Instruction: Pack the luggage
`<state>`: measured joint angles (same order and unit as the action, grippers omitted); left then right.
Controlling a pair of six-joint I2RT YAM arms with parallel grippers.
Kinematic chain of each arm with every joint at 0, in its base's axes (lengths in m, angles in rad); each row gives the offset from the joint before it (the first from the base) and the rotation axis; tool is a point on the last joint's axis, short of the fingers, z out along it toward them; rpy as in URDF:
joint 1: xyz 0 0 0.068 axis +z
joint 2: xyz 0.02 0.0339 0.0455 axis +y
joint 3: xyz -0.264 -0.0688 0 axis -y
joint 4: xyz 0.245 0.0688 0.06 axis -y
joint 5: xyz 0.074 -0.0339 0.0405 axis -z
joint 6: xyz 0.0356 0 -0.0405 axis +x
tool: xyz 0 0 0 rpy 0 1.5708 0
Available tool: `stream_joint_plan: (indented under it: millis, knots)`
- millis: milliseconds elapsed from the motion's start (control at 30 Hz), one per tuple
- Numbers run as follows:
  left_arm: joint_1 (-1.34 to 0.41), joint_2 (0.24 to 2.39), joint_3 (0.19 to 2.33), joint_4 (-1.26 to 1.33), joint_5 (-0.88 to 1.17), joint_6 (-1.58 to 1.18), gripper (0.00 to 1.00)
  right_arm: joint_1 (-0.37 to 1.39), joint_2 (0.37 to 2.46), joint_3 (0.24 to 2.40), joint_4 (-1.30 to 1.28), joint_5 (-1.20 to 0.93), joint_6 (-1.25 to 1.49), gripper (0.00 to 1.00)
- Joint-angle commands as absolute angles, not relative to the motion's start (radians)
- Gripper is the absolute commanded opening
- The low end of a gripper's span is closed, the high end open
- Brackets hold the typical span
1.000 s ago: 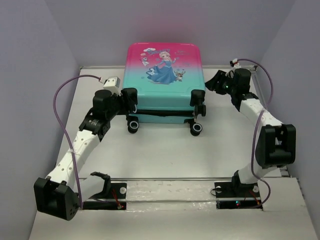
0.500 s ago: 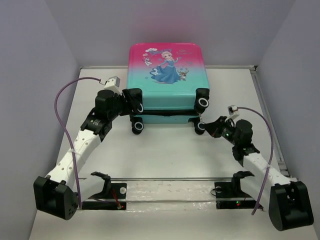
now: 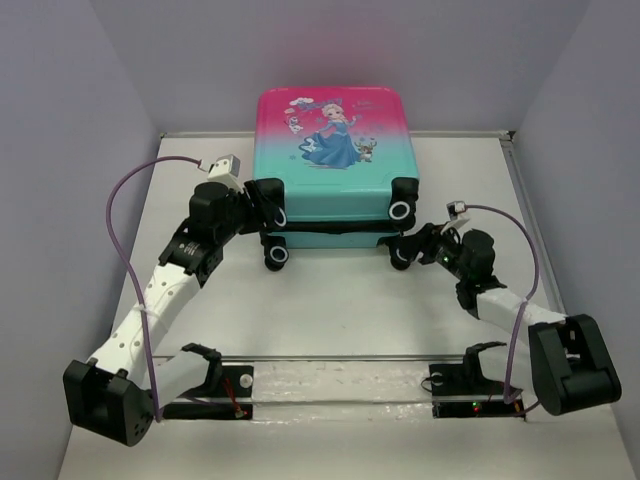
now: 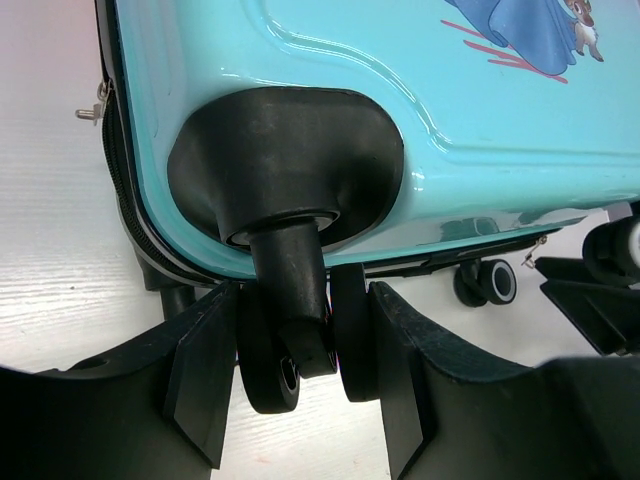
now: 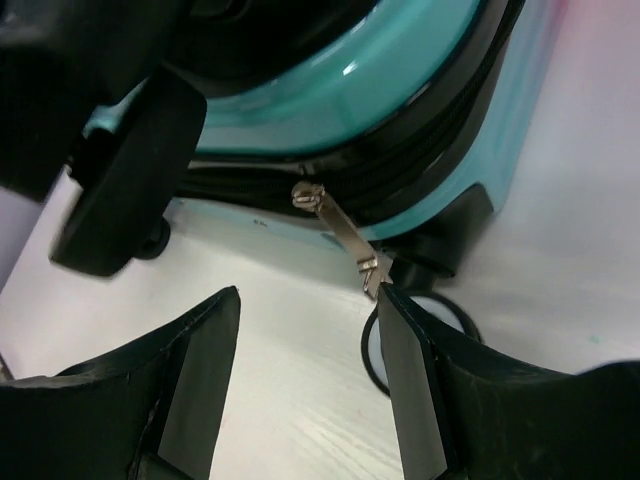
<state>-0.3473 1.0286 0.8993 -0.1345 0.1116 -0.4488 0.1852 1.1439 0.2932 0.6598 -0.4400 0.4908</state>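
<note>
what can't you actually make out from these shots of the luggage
Inside the luggage: hidden in all views by the shell halves lying together.
Zipper track: the right wrist view shows only the stretch by the zipper pull. Frame edges cut off the rest, and it is too small in the top view.
Pull tip against the right fingers: touching or not is unclear, since they overlap in the right wrist view.
Near wheel, right wrist view: blurred, too close.

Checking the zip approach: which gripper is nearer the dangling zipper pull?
Right. The right gripper is open, its fingertips right at the zipper pull. The left gripper clamps a caster at the luggage's opposite near corner.
</note>
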Motion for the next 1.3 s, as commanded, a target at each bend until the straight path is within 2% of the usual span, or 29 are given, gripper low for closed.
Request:
stream_joint_plan:
  millis: [0,200,333,567,600,633,667,700,800,867,900,933,1000,1033,1067,1133,1167,1267]
  knots:
    - [-0.37,0.923,0.976,0.117,0.213,-0.4,0.06,0.192,1.233,0.376,0.752,-0.434,0.388,0.63]
    - [-0.368,0.93,0.983,0.112,0.198,-0.381,0.06,0.192,1.347,0.385,0.906,-0.489,0.411,0.62]
    - [-0.368,0.919,0.991,0.094,0.153,-0.367,0.06,0.192,1.419,0.37,1.012,-0.494,0.429,0.53]
    - [-0.368,0.911,0.968,0.08,0.147,-0.357,0.06,0.192,1.433,0.38,1.039,-0.459,0.433,0.49]
    - [-0.368,0.91,0.965,0.08,0.15,-0.357,0.06,0.192,1.436,0.38,1.039,-0.454,0.439,0.45]
    - [-0.368,0.91,0.959,0.081,0.149,-0.357,0.06,0.192,1.436,0.376,1.04,-0.437,0.446,0.31]
    - [-0.368,0.911,0.957,0.086,0.152,-0.357,0.06,0.192,1.43,0.371,1.04,-0.428,0.459,0.26]
    - [-0.368,0.916,0.956,0.095,0.158,-0.362,0.06,0.204,1.427,0.368,1.031,-0.414,0.46,0.17]
    - [-0.367,0.922,0.956,0.129,0.216,-0.385,0.06,0.28,1.404,0.359,0.988,-0.348,0.447,0.07]
    - [-0.37,0.923,0.953,0.15,0.259,-0.403,0.06,0.368,1.378,0.328,0.989,-0.2,0.425,0.07]
    - [-0.368,0.926,0.95,0.17,0.271,-0.426,0.06,0.484,1.355,0.325,0.958,-0.116,0.404,0.07]
    - [-0.37,0.93,0.946,0.179,0.285,-0.437,0.06,0.547,1.35,0.322,0.948,0.073,0.396,0.07]
    - [-0.37,0.937,0.943,0.196,0.324,-0.457,0.06,0.67,1.365,0.334,0.95,0.232,0.347,0.07]
    - [-0.37,0.945,0.94,0.215,0.334,-0.475,0.06,0.777,1.409,0.35,0.936,0.323,0.339,0.07]
    - [-0.37,0.949,0.936,0.222,0.356,-0.483,0.06,0.814,1.436,0.366,0.933,0.468,0.33,0.07]
    - [-0.377,0.963,0.934,0.244,0.371,-0.505,0.06,0.917,1.488,0.437,0.901,0.572,0.305,0.07]
    - [-0.382,0.966,0.933,0.251,0.379,-0.509,0.06,0.949,1.544,0.465,0.89,0.703,0.302,0.07]
    - [-0.403,0.983,0.933,0.271,0.397,-0.529,0.06,1.058,1.618,0.529,0.957,0.901,0.223,0.07]
